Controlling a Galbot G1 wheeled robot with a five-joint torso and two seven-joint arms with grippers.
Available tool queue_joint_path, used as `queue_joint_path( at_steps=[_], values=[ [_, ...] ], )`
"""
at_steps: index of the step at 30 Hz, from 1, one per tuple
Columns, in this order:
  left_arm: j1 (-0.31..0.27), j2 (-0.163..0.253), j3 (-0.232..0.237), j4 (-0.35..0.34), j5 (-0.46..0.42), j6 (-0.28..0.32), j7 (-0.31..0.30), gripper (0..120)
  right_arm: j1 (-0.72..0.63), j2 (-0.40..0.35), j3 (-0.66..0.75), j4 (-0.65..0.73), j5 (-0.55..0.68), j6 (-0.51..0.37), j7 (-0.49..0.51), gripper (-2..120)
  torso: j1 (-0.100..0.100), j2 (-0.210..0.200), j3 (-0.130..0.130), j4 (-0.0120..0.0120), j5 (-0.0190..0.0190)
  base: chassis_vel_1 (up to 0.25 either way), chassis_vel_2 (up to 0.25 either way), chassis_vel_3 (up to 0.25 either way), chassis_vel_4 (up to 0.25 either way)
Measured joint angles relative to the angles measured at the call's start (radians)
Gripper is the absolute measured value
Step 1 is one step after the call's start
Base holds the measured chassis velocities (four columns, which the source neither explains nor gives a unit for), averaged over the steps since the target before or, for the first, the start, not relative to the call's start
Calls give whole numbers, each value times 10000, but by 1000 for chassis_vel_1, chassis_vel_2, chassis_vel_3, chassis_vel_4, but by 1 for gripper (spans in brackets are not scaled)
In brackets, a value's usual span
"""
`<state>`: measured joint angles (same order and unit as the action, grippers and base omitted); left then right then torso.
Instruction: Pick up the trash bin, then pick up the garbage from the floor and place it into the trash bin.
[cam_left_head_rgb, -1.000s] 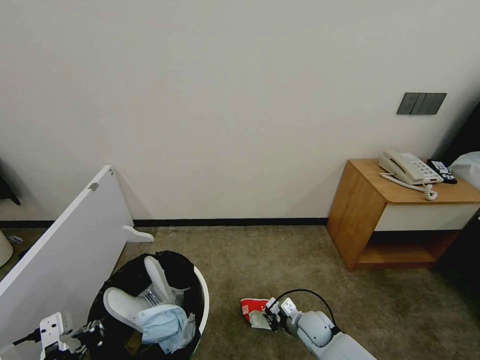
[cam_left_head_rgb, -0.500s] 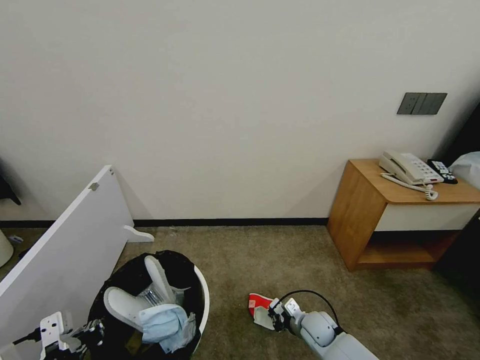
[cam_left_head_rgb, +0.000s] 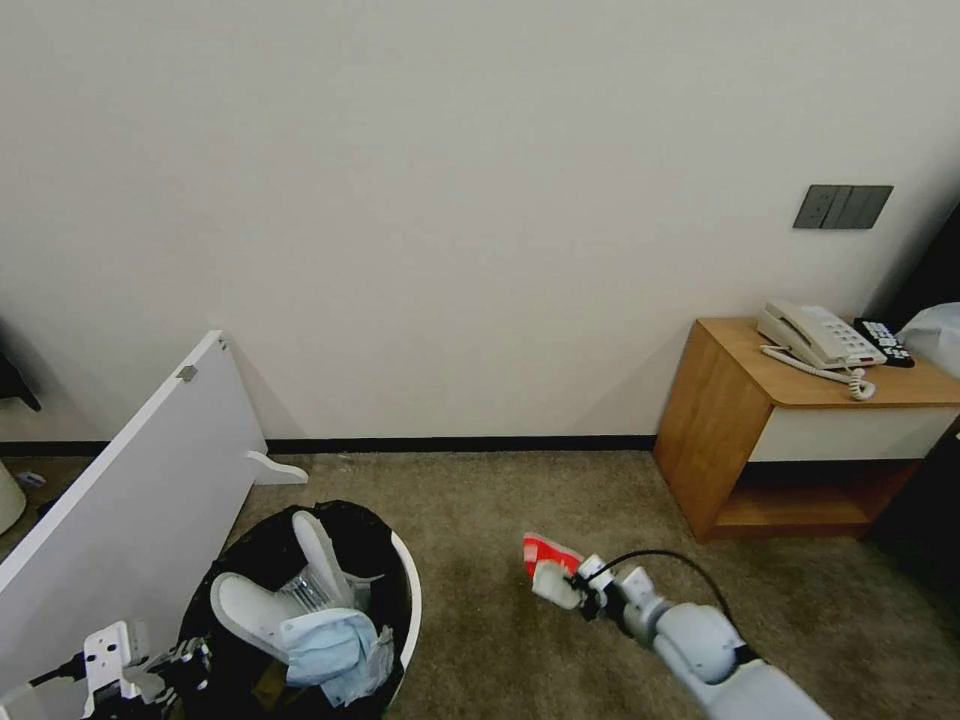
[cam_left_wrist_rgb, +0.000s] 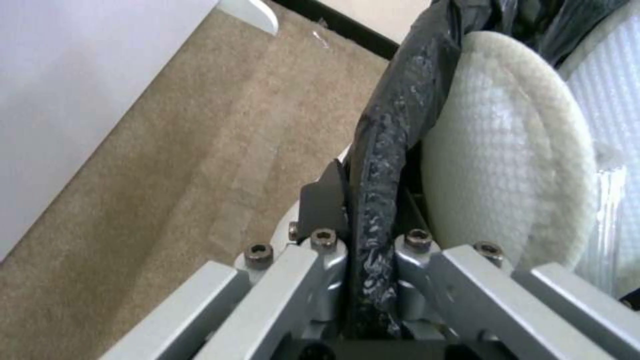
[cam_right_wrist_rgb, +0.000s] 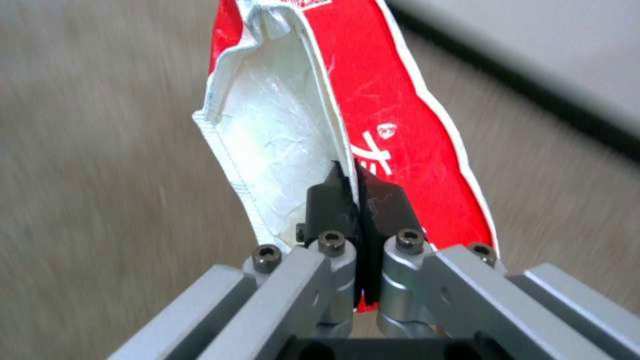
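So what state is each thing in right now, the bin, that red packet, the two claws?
trash bin: upright, holding slippers and a pale-blue wad.
red-white packet: torn open, pinched at its edge.
right gripper: shut on the packet.
left gripper: clamped on the bin's bag-lined rim.
telephone: handset on its cradle.

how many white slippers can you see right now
2. Both slippers stand in the trash bin: one toward its back, one nearer the left gripper clamped on its rim. Others could be buried.
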<state>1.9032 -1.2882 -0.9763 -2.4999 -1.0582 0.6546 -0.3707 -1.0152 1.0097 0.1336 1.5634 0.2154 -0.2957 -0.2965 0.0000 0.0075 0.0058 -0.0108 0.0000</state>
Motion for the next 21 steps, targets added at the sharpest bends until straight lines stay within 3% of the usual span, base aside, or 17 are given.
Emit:
queue_joint_path(
  at_steps=[7, 12, 21],
  values=[
    [37, 171, 85, 0, -148, 32, -33, 2, -516, -501, 1169, 2112, 1413, 791, -186, 0, 0, 1, 0, 1, 0, 0, 0, 0, 0],
    [22, 352, 232, 0, -251, 49, -66, 2, -583, -789, 1671, 3692, 3339, 1352, -424, 0, 0, 1, 0, 0, 0, 0, 0, 0, 0],
    [58, 543, 600, 0, -247, 71, -89, 2, 397, -984, 813, 5780, 5661, 1434, -482, 0, 0, 1, 0, 0, -3, 0, 0, 0, 0]
  ],
)
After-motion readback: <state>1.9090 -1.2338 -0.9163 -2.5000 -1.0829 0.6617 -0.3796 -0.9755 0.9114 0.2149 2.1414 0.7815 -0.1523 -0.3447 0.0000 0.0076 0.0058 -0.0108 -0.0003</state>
